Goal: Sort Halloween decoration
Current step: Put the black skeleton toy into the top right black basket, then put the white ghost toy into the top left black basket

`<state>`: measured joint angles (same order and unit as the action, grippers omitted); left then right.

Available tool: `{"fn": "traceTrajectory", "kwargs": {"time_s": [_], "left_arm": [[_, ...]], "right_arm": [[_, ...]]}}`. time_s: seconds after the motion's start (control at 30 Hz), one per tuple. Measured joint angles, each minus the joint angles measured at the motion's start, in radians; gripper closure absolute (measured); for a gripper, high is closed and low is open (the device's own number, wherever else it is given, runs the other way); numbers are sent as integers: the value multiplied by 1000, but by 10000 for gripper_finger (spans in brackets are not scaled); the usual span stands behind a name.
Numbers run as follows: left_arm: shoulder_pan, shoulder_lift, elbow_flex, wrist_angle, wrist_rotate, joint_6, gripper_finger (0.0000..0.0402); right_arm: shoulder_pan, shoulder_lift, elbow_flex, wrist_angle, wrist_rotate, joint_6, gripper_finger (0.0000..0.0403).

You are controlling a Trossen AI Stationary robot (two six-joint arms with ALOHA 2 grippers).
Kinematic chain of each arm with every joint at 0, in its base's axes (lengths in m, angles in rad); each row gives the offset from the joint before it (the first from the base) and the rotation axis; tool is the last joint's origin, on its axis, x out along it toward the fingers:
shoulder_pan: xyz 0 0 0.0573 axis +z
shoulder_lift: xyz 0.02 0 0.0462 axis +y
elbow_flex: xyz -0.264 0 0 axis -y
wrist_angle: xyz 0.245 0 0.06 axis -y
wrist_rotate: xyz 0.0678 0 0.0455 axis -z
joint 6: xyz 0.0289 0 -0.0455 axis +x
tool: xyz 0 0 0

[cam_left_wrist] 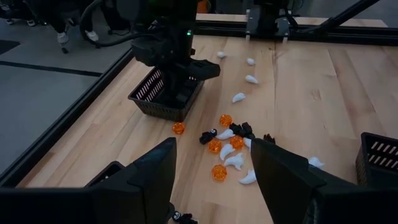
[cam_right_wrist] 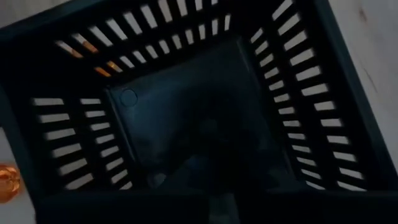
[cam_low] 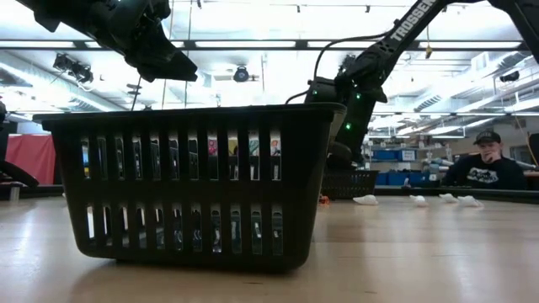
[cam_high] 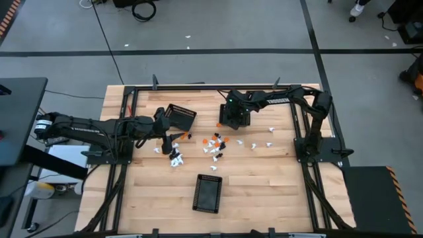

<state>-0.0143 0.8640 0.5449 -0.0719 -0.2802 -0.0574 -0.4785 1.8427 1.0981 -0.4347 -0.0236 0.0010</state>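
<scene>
Your right gripper (cam_high: 234, 118) hangs over a far black basket (cam_high: 232, 122), fingers together — holding nothing visible. Your left gripper (cam_left_wrist: 211, 180), fingers apart, hovers above the Halloween decoration (cam_high: 213, 145) scattered mid-table.

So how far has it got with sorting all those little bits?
Early, it seems. Most trinkets lie loose on the table, orange, white and black mixed. The right pincer hangs over the far basket, shut; what it carries is not visible. The left pincer hovers open over the pile. The near basket looks empty.
</scene>
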Motion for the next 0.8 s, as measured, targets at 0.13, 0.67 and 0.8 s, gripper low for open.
{"fn": "traceTrajectory", "kwargs": {"time_s": [0.13,0.67,0.8], "left_arm": [[0,0,0,0,0,0,184],[0,0,0,0,0,0,184],[0,0,0,0,0,0,184]], "right_arm": [[-3,0,0,-3,-3,17,328],[-7,-100,-2,-37,22,34,231],[-2,-164,-2,-62,41,37,233]]}}
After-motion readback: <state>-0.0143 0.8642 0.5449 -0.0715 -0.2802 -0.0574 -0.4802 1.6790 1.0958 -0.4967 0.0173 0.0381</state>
